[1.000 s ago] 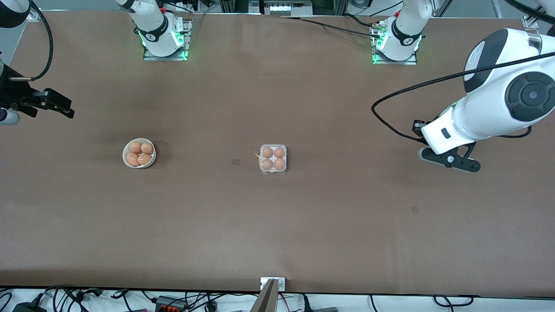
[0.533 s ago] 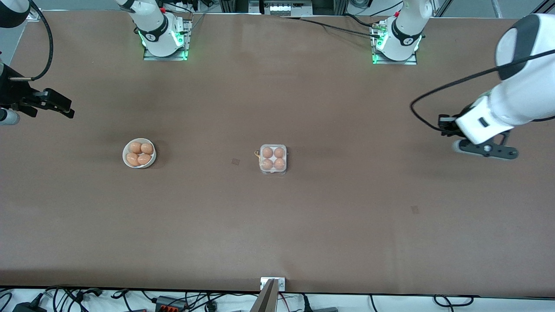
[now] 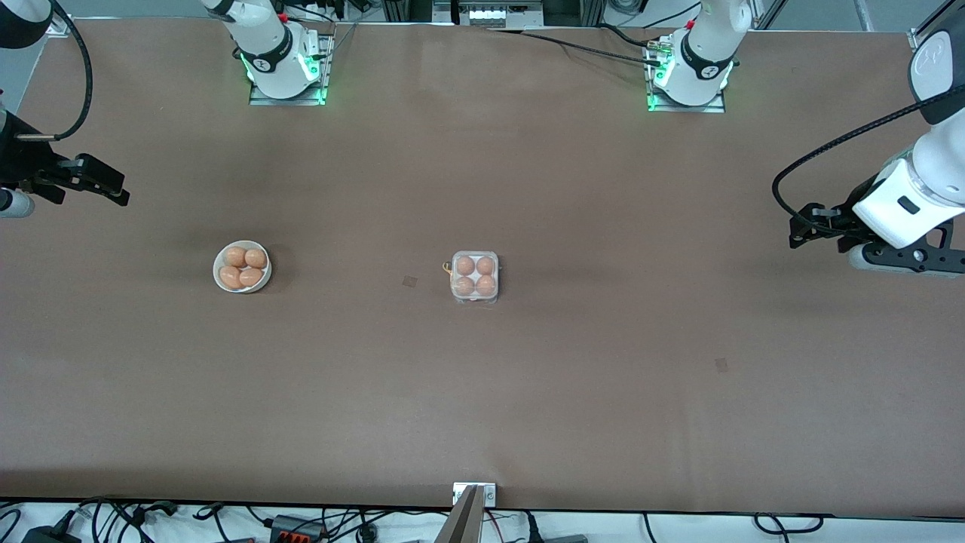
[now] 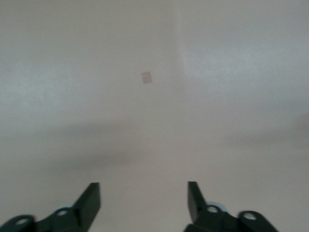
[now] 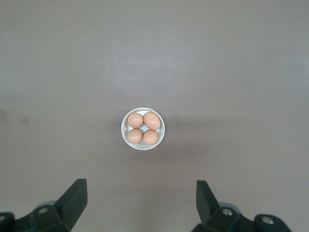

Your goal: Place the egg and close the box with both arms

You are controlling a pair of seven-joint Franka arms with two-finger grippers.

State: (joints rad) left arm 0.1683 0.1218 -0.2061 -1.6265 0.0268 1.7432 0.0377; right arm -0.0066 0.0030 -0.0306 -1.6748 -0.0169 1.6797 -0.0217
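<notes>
Resting at the middle of the brown surface (image 3: pixel 603 392), the egg carton (image 3: pixel 475 277) holds four eggs, lid apparently shut. At its nine o'clock, a white bowl (image 3: pixel 242 266) holds four more. Both pincers, left (image 4: pixel 144 203) and right (image 5: pixel 141 202), hang wide and empty over the surface's ends. Risk: an unlatched lid could spring open.
</notes>
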